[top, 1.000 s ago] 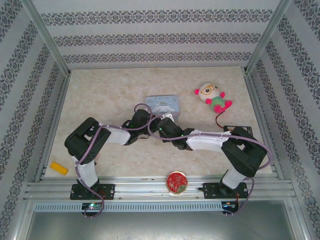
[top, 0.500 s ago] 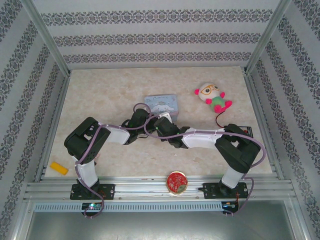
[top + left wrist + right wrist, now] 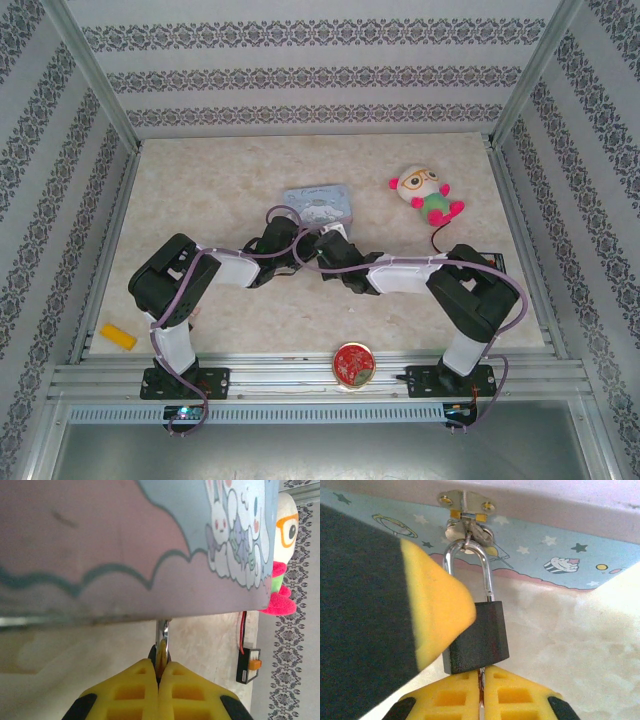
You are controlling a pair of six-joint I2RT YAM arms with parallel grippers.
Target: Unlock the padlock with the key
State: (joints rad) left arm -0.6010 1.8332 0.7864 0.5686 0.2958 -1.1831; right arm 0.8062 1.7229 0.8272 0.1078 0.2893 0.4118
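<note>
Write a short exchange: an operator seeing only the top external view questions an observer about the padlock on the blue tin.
Operator: Is the padlock hanging on the tin?
Observer: Yes. Its shackle loops through the tin's hasp, the visible leg down in the body.
Operator: Where is the key?
Observer: Pinched in the right gripper, its tip at the padlock's underside.
Operator: And the left gripper?
Observer: Shut at the padlock's shackle.

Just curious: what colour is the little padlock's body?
The padlock body is dark charcoal, nearly black; clearest in the right wrist view.
</note>
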